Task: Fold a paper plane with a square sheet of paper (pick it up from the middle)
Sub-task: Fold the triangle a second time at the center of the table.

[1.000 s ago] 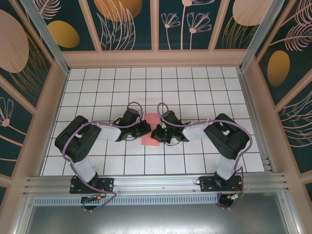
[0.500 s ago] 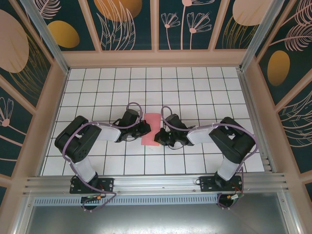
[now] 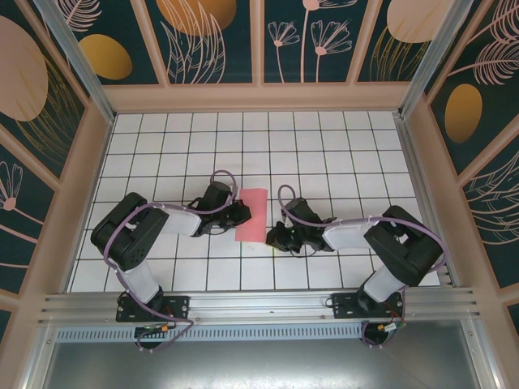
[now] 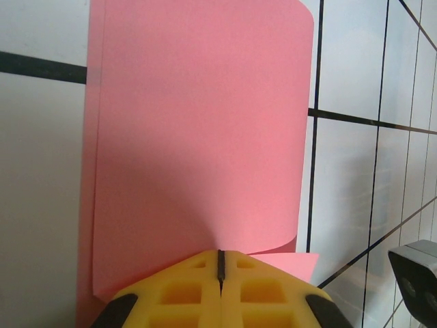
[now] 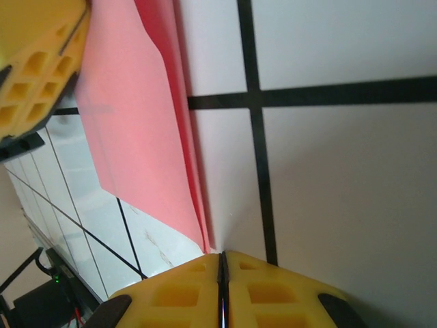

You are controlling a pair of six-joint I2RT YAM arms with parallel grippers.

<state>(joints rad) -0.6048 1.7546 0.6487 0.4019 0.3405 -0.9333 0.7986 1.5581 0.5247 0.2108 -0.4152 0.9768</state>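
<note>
The right gripper [image 3: 272, 237] is drawn back from the sheet of paper [image 3: 253, 214], whose right edge is now left uncovered.

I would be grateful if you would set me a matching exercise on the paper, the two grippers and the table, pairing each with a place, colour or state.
Things:
1. sheet of paper
2. left gripper
3. right gripper
4. table

Descriptions:
A. white tiles with dark lines
B. jaws shut, just off the sheet's near right corner
C. pink, folded over, lying mid-table
D. jaws shut over the middle of the sheet

Pairs: 1-C, 2-D, 3-B, 4-A
</note>
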